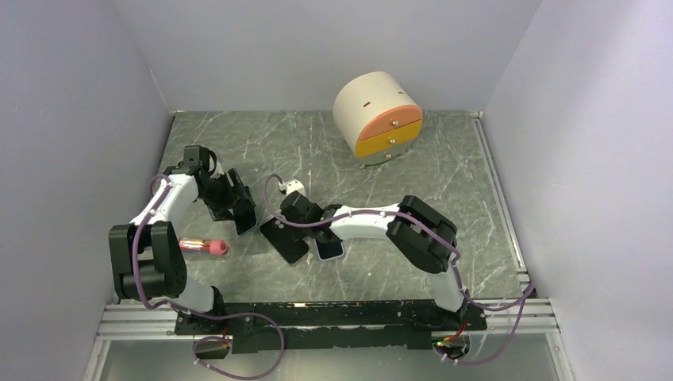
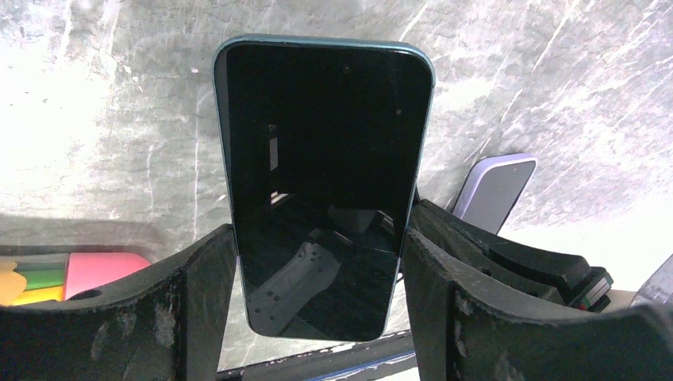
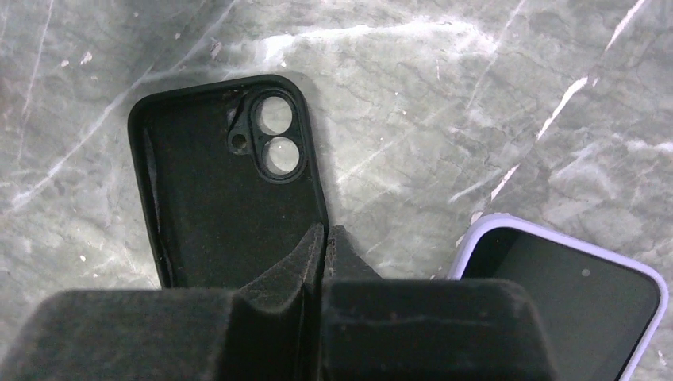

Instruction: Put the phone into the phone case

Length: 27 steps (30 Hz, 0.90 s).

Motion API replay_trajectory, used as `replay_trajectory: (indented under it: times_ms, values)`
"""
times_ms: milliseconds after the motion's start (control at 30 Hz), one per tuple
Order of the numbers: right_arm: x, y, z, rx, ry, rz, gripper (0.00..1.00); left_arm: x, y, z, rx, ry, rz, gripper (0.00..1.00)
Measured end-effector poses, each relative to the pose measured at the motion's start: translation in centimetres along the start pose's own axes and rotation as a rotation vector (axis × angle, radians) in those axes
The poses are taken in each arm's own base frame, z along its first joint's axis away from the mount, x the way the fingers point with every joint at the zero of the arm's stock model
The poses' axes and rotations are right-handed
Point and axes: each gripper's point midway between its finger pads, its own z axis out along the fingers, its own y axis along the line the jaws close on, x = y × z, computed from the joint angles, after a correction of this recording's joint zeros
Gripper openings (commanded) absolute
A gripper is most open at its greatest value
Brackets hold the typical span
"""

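Left wrist view: the two fingers (image 2: pixel 198 309) of the left gripper (image 2: pixel 317 238) stand wide apart, one against each long side of a phone (image 2: pixel 325 135), holding it by its lower half. That phone has a dark, blank screen and a teal rim, and its upper half juts out past the fingertips above the marble-patterned table (image 1: pixel 444 206). On the right wrist view, the two fingers (image 3: pixel 278 278) of the right gripper (image 3: pixel 324 238) are pressed together with no gap showing. One lies over the inside of the black case (image 3: pixel 206 198) and the other outside it, so the case's side wall runs into the seam between them. The case lies flat on the table, hollow side up and empty, its two round camera holes at the far corner. Just beside it, apart from it, lies a second phone (image 3: pixel 571 302), screen up, already in a lavender cover. That makes two phones and one empty case. From above, the held phone is just left of the case, and the lavender one is just right of it. One pink tube (image 1: pixel 204 247) lies near the left arm's base. One round cream drawer box (image 1: pixel 373 107) with orange and yellow fronts stands at the far edge, well apart.
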Motion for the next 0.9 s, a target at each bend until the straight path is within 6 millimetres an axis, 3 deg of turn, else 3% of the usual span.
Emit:
replay_trajectory:
  times_ms: [533, 900]
  values:
    - [0.1, -0.8, -0.1, 0.103, 0.023, 0.401, 0.00, 0.7, -0.9, 0.5, 0.067, 0.025, -0.019, 0.35]
    - [-0.1, -0.9, -0.8, 0.139, 0.027, 0.547, 0.33, 1.5, -2.1, 0.7, 0.085, 0.039, 0.020, 0.35]
